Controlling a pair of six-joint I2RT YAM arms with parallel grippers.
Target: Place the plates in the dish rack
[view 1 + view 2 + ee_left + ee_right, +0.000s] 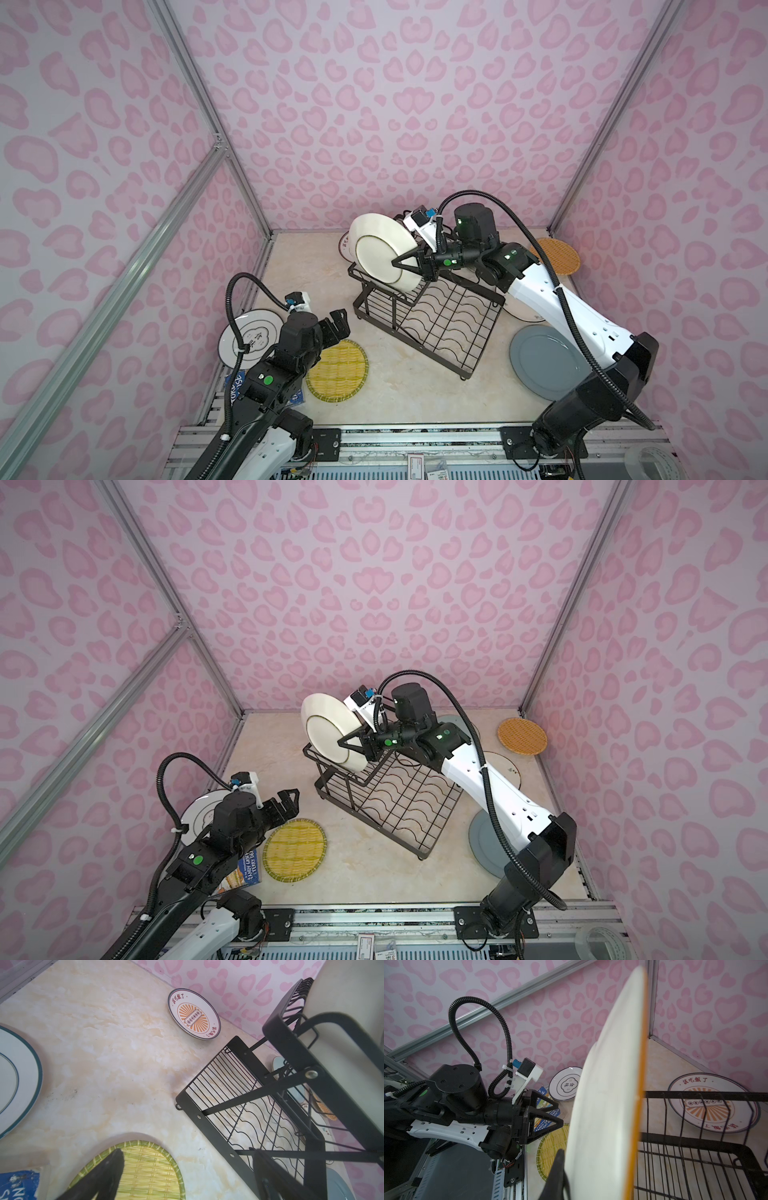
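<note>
Plates (266, 324) are laid flat on the table (395, 395) around the black dish rack (486, 336). One white plate (380, 249) is held on edge, pinched at its rim by the right tool (395, 264) over the rack's raised tier. Whether its lower edge is seated in a slot cannot be told. The right arm is stretched forward above a grey plate (540, 361), with its wrist turned leftward. The left arm is bent at the elbow. The left tool (340, 324) is spread wide and empty above the table, beside a yellow woven plate (338, 374). A strip of bare table is shown between that tool and the rack's near corner.
</note>
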